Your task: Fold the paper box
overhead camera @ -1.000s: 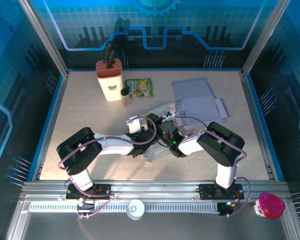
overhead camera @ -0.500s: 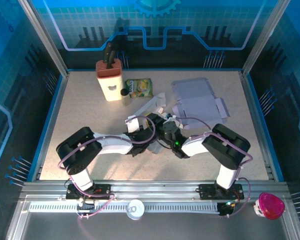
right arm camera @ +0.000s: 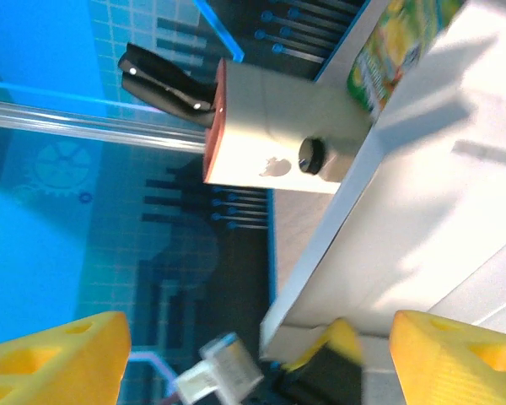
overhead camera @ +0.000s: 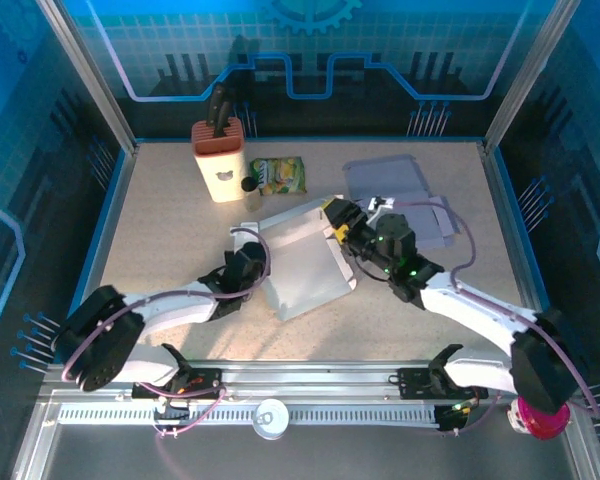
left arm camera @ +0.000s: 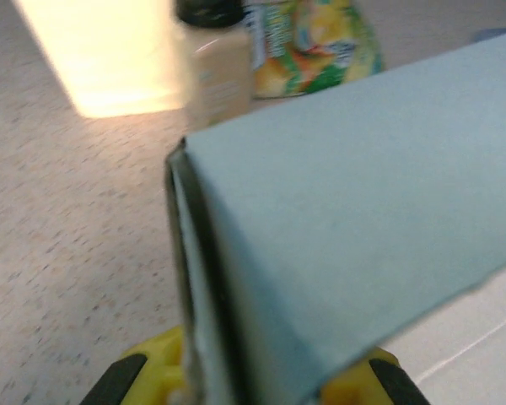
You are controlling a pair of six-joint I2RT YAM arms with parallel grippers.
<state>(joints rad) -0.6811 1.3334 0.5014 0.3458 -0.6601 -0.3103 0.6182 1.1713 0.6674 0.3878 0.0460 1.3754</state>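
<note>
**A:** From above, where's the paper box?

**B:** It's in the middle of the surface, between the two arms. Its long axis runs away from the bases, with the far end leaning slightly left. The left claw pinches its left edge. The right claw sits at its far right corner, spread wide.

**A:** And a second ago?

**B:** Both arms were bunched over it (box mostly hidden). They've since drawn apart, the panel shows broad, and the right claw has let go.

**A:** Left wrist?

**B:** The box's edge is clamped between the yellow fingers, and the panel slants up and to the right. A small bottle and a snack packet lie beyond.

**A:** Right wrist?

**B:** The fingers stand far apart, free of the box ahead. The knife block stands behind.
</note>
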